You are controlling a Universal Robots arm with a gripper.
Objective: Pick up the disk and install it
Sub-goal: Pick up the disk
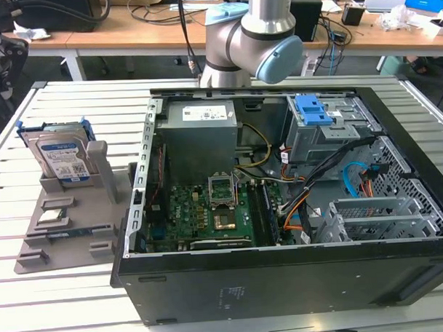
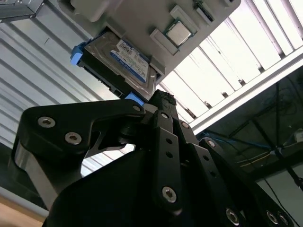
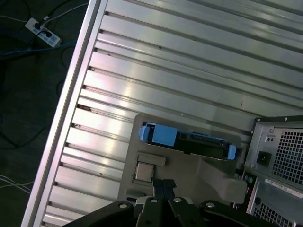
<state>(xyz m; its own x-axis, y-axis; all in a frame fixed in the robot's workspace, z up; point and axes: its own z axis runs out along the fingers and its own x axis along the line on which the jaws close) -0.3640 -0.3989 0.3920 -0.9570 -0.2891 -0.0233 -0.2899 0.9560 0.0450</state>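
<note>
The disk [image 1: 61, 153] is a silver hard drive with a white-and-blue label and a blue carrier frame. It stands tilted on edge in a grey holder [image 1: 63, 219] on the slatted table, at the exterior view's left of the open computer case [image 1: 284, 280]. Both wrist views look down on it from well above: the label face of the disk [image 2: 125, 59] in the second wrist view, its blue-framed edge [image 3: 189, 139] in the first. My black gripper [image 2: 163, 97] [image 3: 164, 183] hangs above the holder, fingertips together with nothing between them, not touching the disk.
Inside the case sit a grey power-supply box [image 1: 202, 123], a motherboard [image 1: 208, 210] and a drive cage with a blue latch [image 1: 314, 112]. A small square chip [image 1: 52, 213] lies on the holder. The table edge [image 3: 66, 109] drops to a floor with cables.
</note>
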